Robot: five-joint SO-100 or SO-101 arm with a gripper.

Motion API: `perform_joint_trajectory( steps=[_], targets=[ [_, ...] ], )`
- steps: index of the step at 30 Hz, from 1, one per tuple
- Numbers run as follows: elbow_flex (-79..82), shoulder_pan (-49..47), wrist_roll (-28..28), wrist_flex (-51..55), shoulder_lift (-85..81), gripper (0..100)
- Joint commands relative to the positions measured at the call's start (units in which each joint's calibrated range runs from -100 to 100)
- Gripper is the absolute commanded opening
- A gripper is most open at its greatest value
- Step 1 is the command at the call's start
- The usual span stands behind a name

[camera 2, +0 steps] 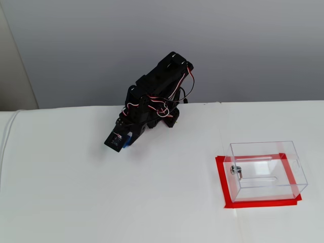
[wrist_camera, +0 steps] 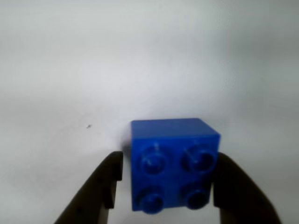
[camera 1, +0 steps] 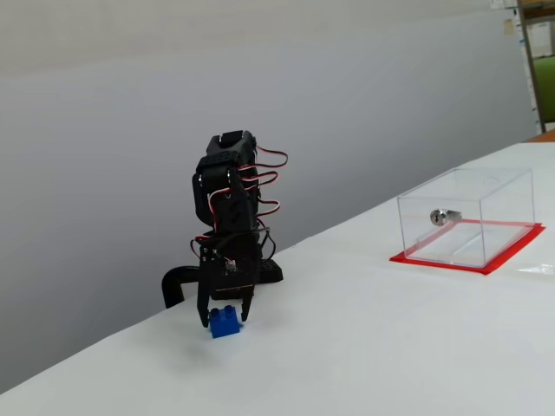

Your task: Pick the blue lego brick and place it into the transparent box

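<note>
The gripper point(camera 1: 225, 322) straddles the blue lego brick point(camera 1: 225, 322) on the white surface point(camera 1: 364, 347), fingers point(wrist_camera: 100, 189) flanking it, apparently not yet clamped. Lift and carry remain: the transparent box point(camera 1: 466, 217) stands well right of the brick.

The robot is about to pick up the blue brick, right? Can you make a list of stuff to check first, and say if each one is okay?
1. Brick sits between the two claw fingers: ok, seen in the wrist view.
2. Claw is squeezing the brick: not yet. There is a gap at the left finger in the wrist view, and the right one looks close to the brick or touching it.
3. Brick rests flat on the table: ok.
4. Way across the table to the box is free: ok, nothing lies between them in either fixed view.
5. Box has room inside: ok, only a small metal piece shows there.
6. Box has an opening big enough for the brick: cannot tell.
</note>
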Motion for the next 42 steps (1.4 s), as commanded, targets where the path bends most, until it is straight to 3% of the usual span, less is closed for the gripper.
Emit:
perform_joint_trajectory(
  steps=[1, 8, 25, 35, 42],
  targets=[
    [-1.04, 0.25, 0.54, -0.84, 0.05, 13],
    [-1.13, -0.12, 0.38, -0.84, 0.05, 2],
    [-9.27, -5.81, 0.07, -0.84, -6.65, 2],
    [-7.28, -15.57, 0.01, -1.27, -18.7, 2],
    [-3.58, -28.29, 0.01, -8.58, -23.03, 2]
  ],
)
